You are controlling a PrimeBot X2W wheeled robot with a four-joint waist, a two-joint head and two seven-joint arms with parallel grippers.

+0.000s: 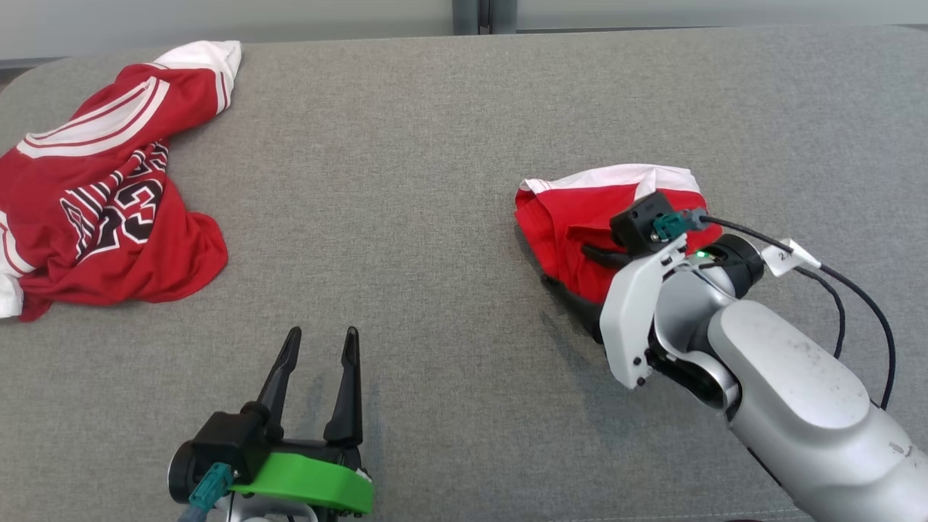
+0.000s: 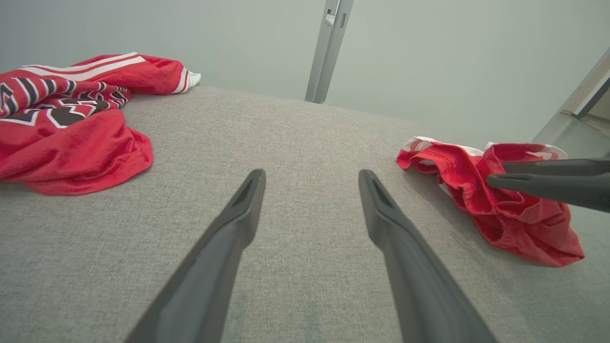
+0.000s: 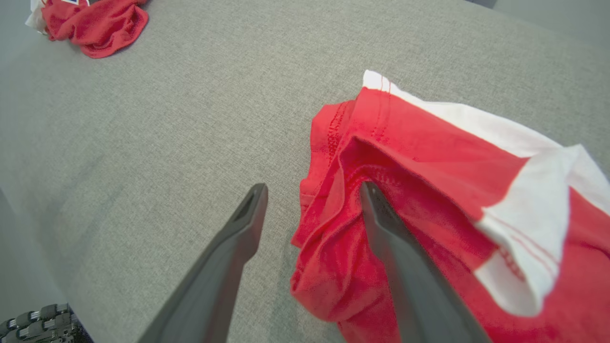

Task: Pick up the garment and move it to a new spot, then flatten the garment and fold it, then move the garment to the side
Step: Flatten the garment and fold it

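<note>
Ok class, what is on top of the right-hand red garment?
The right gripper hangs over the garment, jaws open: one over its red folds, one over the grey surface. In the head view, the wrist covers the garment's near edge.

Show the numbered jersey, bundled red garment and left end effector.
numbered jersey (image 1: 136, 210): head view, printed number
bundled red garment (image 1: 565, 212): head view, red fold
left end effector (image 1: 322, 333): head view, between fingertips

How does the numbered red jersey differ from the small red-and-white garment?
The numbered red jersey is bigger, sprawled, numbers printed; the small red-and-white garment is a compact bundle, no print visible. The open right pincer is over the garment, not the jersey. Both red, white trim.
</note>
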